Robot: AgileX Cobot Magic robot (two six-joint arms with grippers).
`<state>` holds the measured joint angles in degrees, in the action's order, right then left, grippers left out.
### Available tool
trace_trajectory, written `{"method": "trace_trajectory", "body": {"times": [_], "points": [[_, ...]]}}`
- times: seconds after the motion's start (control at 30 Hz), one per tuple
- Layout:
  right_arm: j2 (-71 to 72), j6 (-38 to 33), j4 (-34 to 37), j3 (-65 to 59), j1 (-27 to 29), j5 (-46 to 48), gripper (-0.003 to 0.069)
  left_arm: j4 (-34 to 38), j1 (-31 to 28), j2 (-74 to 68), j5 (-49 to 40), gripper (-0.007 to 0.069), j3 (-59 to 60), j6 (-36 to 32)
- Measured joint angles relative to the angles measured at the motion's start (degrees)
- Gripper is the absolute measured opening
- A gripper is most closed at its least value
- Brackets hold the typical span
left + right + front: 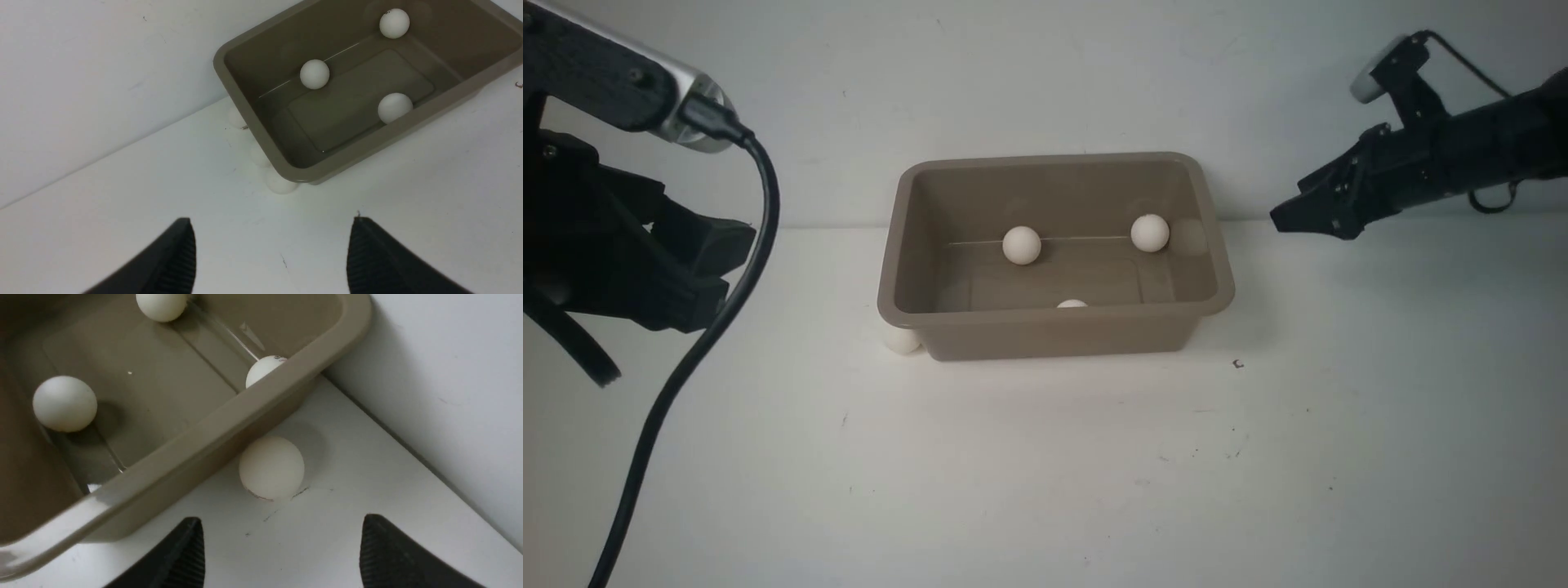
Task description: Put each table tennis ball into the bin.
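The grey-brown bin (1054, 317) stands in the middle against the back wall. Three white table tennis balls lie inside: one (1022, 245), one (1150, 233), and one half hidden by the front wall (1072, 304). One ball (901, 340) lies on the table at the bin's front left corner. The left wrist view shows it (281, 183) with two fainter balls (258, 155) (236, 118) behind it along the bin (245, 110). Another ball (271, 467) lies against the bin's right wall (204, 433). My left gripper (727, 273) (272, 222) is open and empty. My right gripper (1282, 219) (282, 519) is open and empty, close to that ball.
A white wall (1045, 73) rises right behind the bin. The white table (1045, 474) runs to the front. A small dark speck (1238, 364) lies near the bin's front right corner.
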<state>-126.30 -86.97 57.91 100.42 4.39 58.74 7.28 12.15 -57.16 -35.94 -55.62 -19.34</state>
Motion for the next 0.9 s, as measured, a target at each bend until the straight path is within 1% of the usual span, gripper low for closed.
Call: {"method": "trace_trajectory", "body": {"times": [0.07, 0.27, 0.73, 0.9], "points": [[-1.85, -1.21, -0.49, 2.01, -0.5, 0.89, 0.0461, 0.0, 0.0, 0.0, -0.04, 0.0447, 0.0, 0.0], [-4.24, -1.42, -1.59, 4.28, -2.27, 1.17, 0.0461, 0.0, 0.0, 0.0, -0.04, 0.0447, 0.0, 0.0], [-6.66, -4.07, -1.73, 4.41, -5.75, -5.29, 0.0461, 0.02, 0.0, 0.0, -1.25, 0.0447, 0.0, 0.0], [-6.66, -4.13, -1.8, 4.41, -6.1, -7.46, 0.0461, 0.23, 0.0, 0.0, -1.27, 0.0447, 0.0, 0.0]]}}
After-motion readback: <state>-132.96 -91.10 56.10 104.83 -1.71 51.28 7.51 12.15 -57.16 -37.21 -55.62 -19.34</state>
